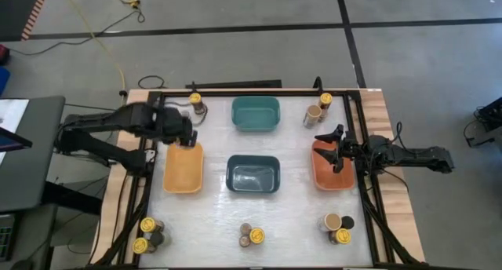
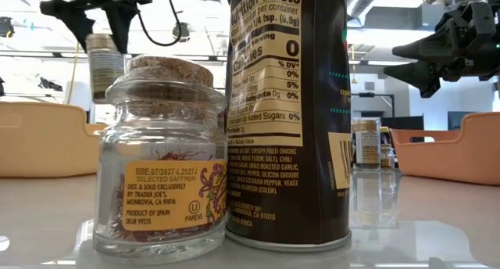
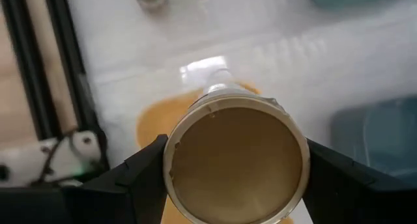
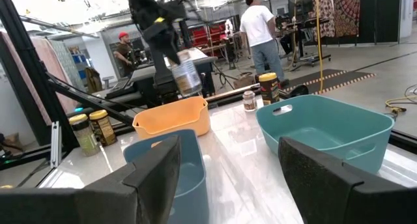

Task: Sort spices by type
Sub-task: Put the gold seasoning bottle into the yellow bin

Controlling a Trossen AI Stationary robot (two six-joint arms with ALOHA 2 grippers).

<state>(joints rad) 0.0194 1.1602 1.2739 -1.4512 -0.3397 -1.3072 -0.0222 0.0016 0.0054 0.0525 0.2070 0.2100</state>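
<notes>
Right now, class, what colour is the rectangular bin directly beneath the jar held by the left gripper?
Yellow-orange: the rectangular bin under the held tan-topped jar, clearest in the high view.

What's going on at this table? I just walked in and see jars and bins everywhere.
The left gripper holds a tan-topped jar above the yellow bin. The right gripper hangs open and empty over the orange bin. The teal bin and dark-blue bin look empty. Other jars stand in small groups near the table's corners and front edge.
</notes>
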